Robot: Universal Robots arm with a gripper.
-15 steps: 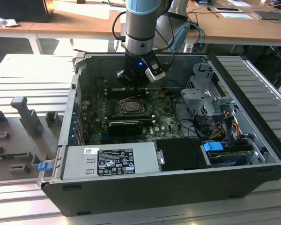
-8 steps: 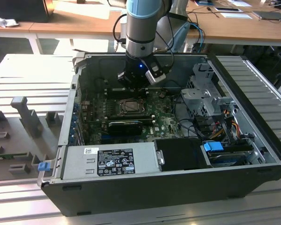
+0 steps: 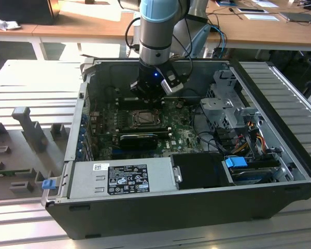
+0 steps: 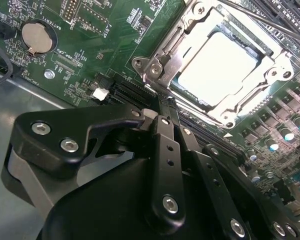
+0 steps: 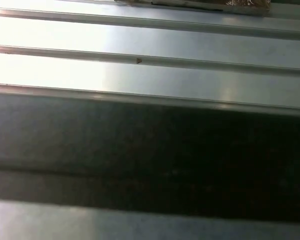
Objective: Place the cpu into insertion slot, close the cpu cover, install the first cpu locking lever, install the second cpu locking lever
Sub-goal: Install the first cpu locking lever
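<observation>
The cpu (image 4: pixel 215 60) lies flat in the insertion slot (image 4: pixel 230 120), its pale face glaring bright. The silver cpu cover (image 4: pixel 182 42) is folded down around it, framing the chip. A thin metal lever rod (image 4: pixel 255 17) runs past the far side of the socket. My gripper (image 4: pixel 165 106) has its black fingers (image 4: pixel 162 135) pressed together, shut, with the tips at the socket's edge beside one corner of the cover. In the exterior view the gripper (image 3: pixel 149 98) hangs just behind the insertion slot (image 3: pixel 144 119) on the green board.
The open case (image 3: pixel 160 207) has a grey power supply (image 3: pixel 122 179) along its front wall and a drive cage with cables (image 3: pixel 233 111) at the exterior view's right. A coin battery (image 4: pixel 36 37) sits on the board. The first wrist view looks on a ribbed grey metal surface (image 5: pixel 150 75).
</observation>
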